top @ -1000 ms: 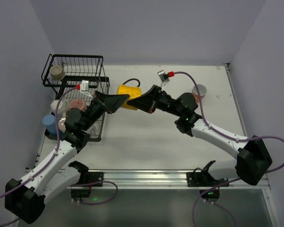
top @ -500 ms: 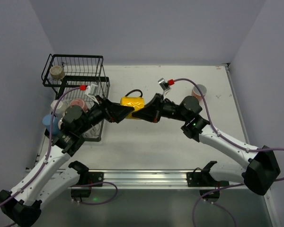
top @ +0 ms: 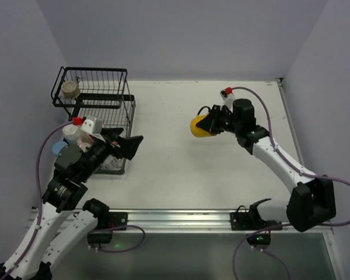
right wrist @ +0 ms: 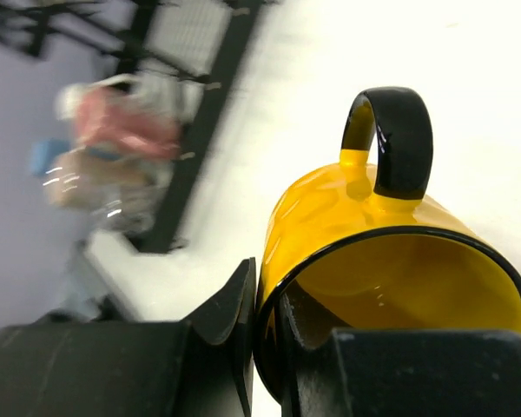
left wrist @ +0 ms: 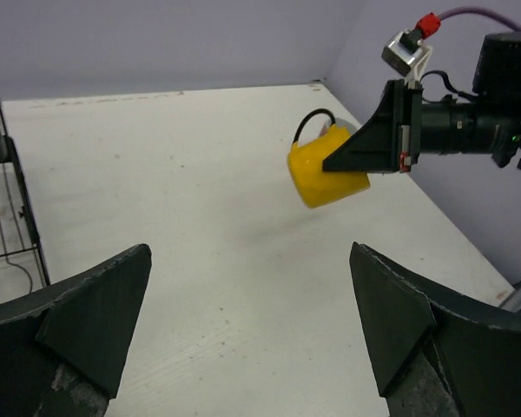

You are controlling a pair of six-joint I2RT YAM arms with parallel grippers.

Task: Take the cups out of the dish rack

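Since a second earlier, both arms had drawn apart. Left gripper (top: 131,146) had pulled back beside the dish rack (top: 96,96), jaws spread wide, nothing between them. Right gripper (top: 212,123) had carried the yellow mug (top: 198,126) to the table's (top: 181,175) right-centre, well apart from the rack. Its fingers pinched the mug's rim, one inside, one outside. Mug was tilted, black handle uppermost. Beige cup (top: 70,88) sat in the rack's upper tier.

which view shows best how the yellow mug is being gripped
The right wrist view: the right gripper pinches the rim of the yellow mug, one finger inside, one outside. The left wrist view shows it from the side, clear of the table. The top view shows only a small yellow shape.
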